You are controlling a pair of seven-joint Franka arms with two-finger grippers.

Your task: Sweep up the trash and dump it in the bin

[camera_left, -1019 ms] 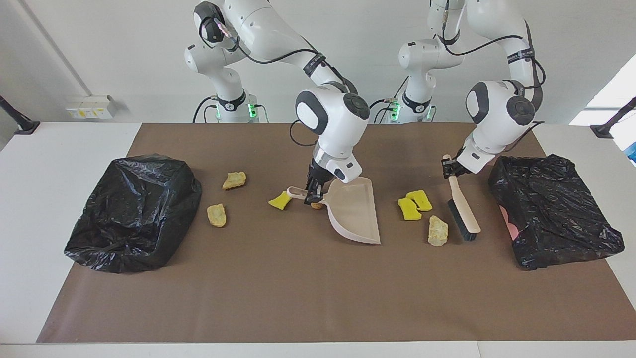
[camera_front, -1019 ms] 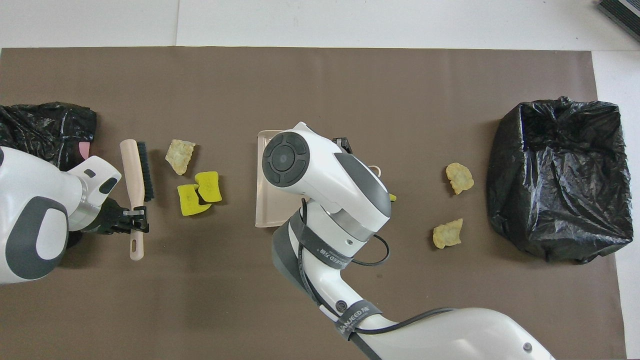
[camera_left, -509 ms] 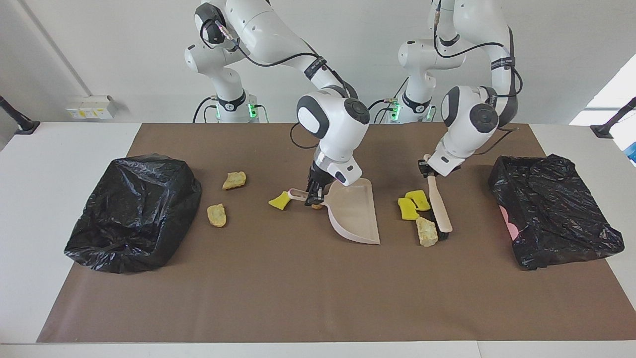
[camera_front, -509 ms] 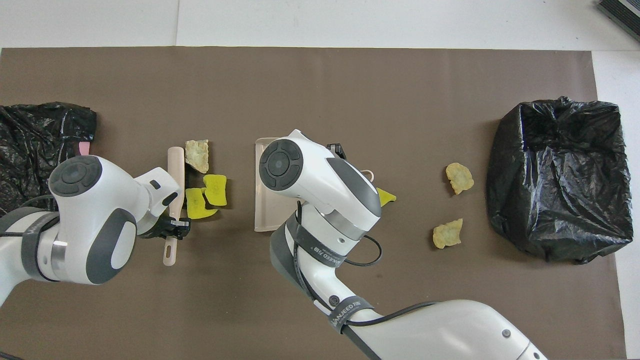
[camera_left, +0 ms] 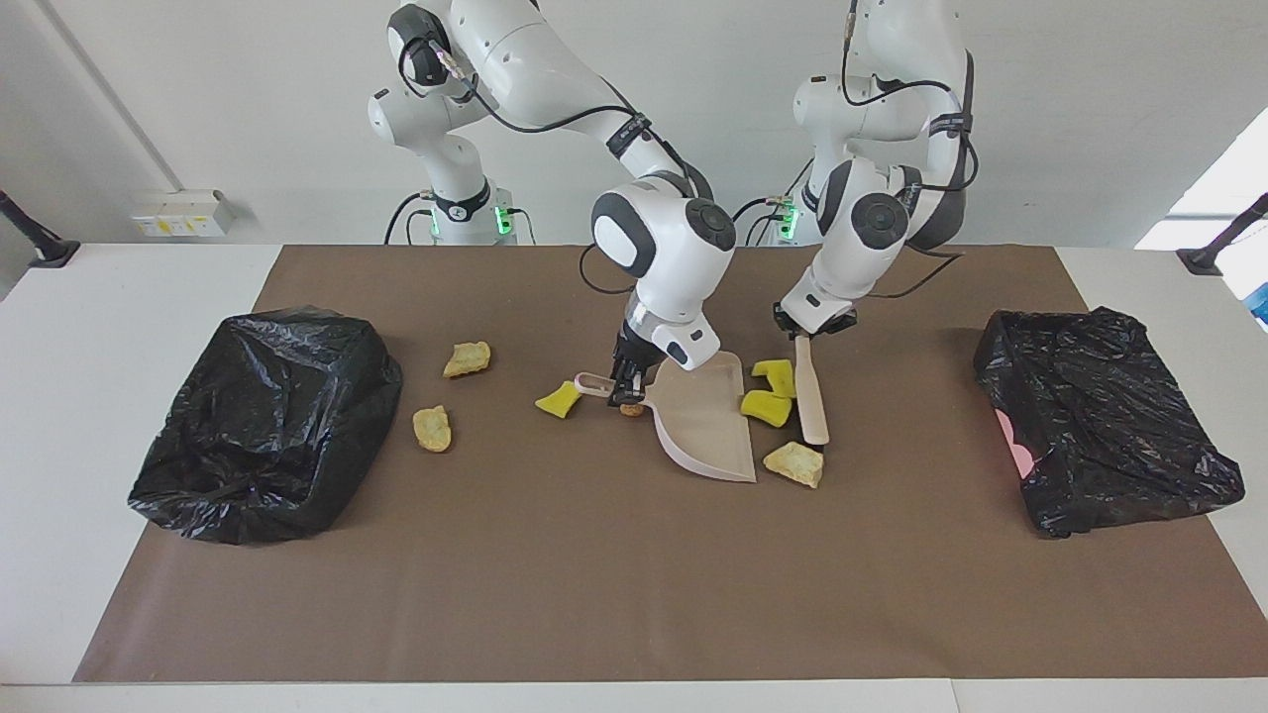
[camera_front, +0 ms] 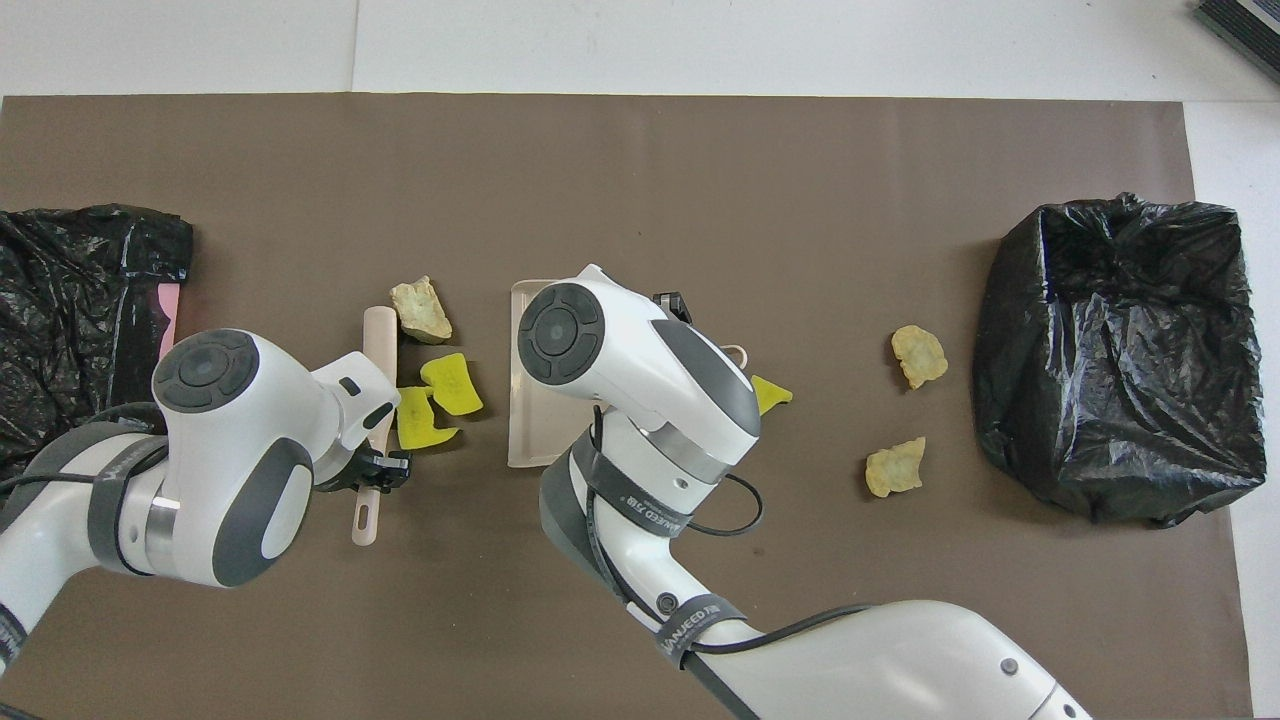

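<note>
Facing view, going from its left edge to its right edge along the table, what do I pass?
Black bin bag → tan lump → tan lump → yellow sponge chunk → right gripper on the dustpan handle → dustpan → two yellow sponge chunks and a tan lump → brush held by the left gripper → second black bin bag.

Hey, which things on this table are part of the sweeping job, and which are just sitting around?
Part of the job:
- brush, held by left gripper
- dustpan, handle held by right gripper
- trash: yellow sponge chunks and tan bread-like lumps
- black-lined bin at the right arm's end
- black-lined bin at the left arm's end

Just there:
- brown mat
</note>
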